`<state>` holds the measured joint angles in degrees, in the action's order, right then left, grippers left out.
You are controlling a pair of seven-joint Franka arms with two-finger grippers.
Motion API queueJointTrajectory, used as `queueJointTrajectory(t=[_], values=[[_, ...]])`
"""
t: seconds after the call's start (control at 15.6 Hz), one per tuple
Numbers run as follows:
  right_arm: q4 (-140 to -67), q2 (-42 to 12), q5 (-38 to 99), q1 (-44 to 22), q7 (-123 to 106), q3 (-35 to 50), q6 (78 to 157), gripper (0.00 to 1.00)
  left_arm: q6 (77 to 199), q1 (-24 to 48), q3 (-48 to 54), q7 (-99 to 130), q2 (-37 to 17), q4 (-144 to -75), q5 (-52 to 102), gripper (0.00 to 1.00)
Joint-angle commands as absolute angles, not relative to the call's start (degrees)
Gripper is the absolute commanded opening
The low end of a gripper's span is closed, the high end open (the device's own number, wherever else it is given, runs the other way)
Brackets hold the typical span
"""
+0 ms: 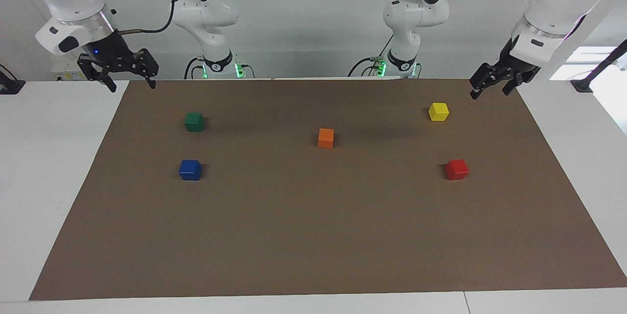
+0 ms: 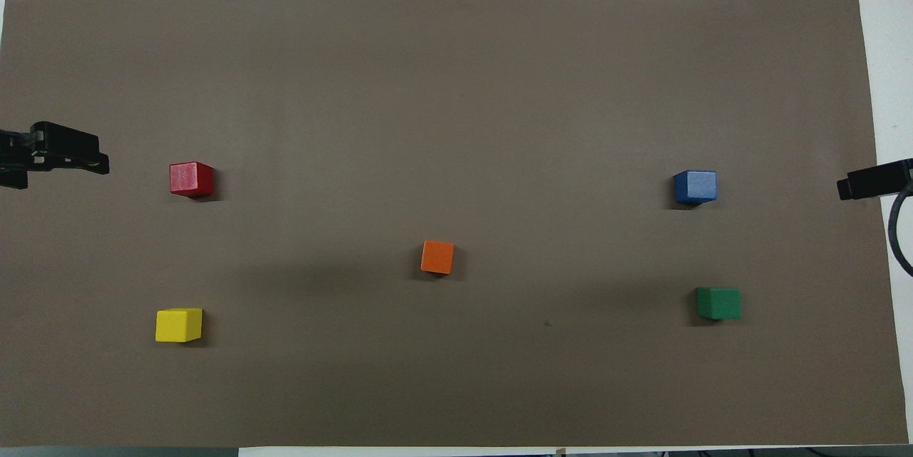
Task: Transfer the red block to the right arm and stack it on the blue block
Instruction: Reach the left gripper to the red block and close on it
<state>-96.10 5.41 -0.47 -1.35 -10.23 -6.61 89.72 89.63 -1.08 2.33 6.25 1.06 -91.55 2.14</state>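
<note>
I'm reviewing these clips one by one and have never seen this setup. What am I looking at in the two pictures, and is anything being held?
These are two white robot arms at a table covered by a brown mat. One picture faces the robots from across the table; the other looks down from above the mat.

Five small cubes lie apart on the mat: the red block and a yellow cube toward the left arm's end, the blue block and a green cube toward the right arm's end, and an orange cube in the middle.

The left pincer and right pincer hang open by the middle of the mat's left and right edges. Nothing is held.
</note>
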Motion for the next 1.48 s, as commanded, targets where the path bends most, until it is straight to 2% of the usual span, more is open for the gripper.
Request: queueJointTrajectory(t=[0.0, 0.32, 0.77, 1.09, 1.41], values=[[-97.12, 6.42, -1.85, -1.14, -9.49, -6.42, 89.12, 1.00, 89.82, -1.93, 2.81, 5.19, 1.58, -92.11, 3.08, 1.00], [-97.12, 6.42, -1.85, -1.14, -9.49, -6.42, 88.95, 1.00, 101.05, -1.49, 2.29, 4.13, 3.34, -101.84, 1.41, 1.00], [-98.43, 7.03, -1.15, -1.14, -9.93, -6.33, 89.29, 1.00, 126.00, -1.32, 0.53, 2.64, 0.62, -118.81, 1.41, 1.00], [-105.02, 8.00, 9.64, 0.87, -11.41, -6.42, 92.45, 1.00, 132.79, -1.14, 0.53, -1.13, -7.20, -119.44, -1.49, 1.00], [-111.17, 5.64, 30.10, 5.35, -22.38, -6.50, 95.27, 1.00, 140.53, -1.14, 0.53, -1.49, -13.17, -120.50, -1.49, 1.00]])
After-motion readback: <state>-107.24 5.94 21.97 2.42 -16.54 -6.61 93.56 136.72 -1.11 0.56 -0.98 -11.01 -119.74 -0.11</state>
